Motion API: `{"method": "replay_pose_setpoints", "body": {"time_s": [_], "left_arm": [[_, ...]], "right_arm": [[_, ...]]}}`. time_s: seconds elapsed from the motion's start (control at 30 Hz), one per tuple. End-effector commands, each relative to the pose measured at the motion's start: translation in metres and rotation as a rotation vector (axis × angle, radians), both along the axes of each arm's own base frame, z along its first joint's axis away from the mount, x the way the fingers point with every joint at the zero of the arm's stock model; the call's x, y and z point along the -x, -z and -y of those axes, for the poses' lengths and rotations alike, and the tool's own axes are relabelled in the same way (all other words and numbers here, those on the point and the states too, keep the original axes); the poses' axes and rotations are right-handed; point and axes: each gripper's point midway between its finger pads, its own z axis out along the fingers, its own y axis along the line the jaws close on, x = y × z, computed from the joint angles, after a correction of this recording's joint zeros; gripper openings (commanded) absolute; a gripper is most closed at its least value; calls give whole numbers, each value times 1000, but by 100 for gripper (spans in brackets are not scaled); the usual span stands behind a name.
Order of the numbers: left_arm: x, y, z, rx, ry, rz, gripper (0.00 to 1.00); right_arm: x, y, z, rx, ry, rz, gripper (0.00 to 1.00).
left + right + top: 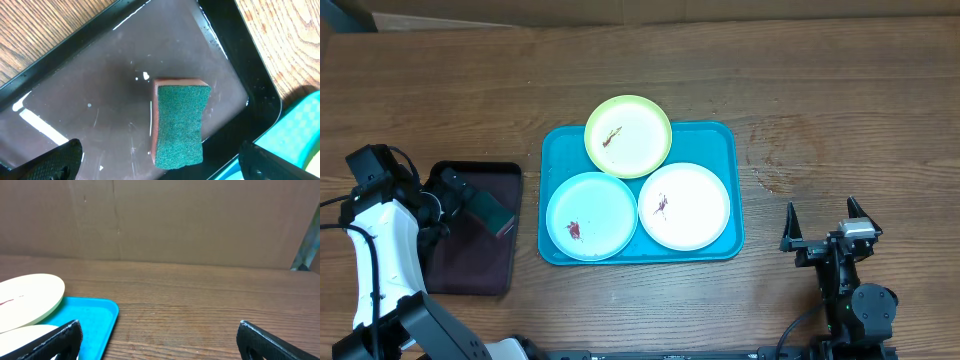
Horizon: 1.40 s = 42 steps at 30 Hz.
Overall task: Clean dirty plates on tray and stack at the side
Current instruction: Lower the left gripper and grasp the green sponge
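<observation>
The turquoise tray (720,140) lies mid-table with three plates on it: a yellow-green plate (628,135) at the back, a light blue plate (591,215) front left and a white plate (684,206) front right. Each carries a small reddish-brown smear. My left gripper (470,200) hangs open over a green-topped sponge (180,125), its fingers well apart on either side and not touching it. To the right of the tray, my right gripper (822,215) stands open and empty above bare wood. In the right wrist view the tray's corner (95,315) and the yellow-green plate (30,297) show at the left.
The sponge lies in a small dark tray (470,250), wet and glossy, just left of the turquoise tray. A corner of the turquoise tray (300,125) shows in the left wrist view. A cardboard wall (160,220) backs the wooden table (820,90).
</observation>
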Motion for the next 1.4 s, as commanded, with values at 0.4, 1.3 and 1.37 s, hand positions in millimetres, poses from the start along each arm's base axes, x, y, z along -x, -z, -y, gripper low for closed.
{"method": "replay_pose_setpoints", "body": {"time_s": [0.4,1.3,1.37], "left_arm": [[-6,-3,0,10,-5,16,100],[0,49,27,-24,-32,-21,92],[-2,49,26,-29,-33,-9,90]], "right_arm": [[0,2,-1,0,-5,4,100],[0,2,-1,1,-5,4,100],[0,2,-1,1,-5,4,100]]}}
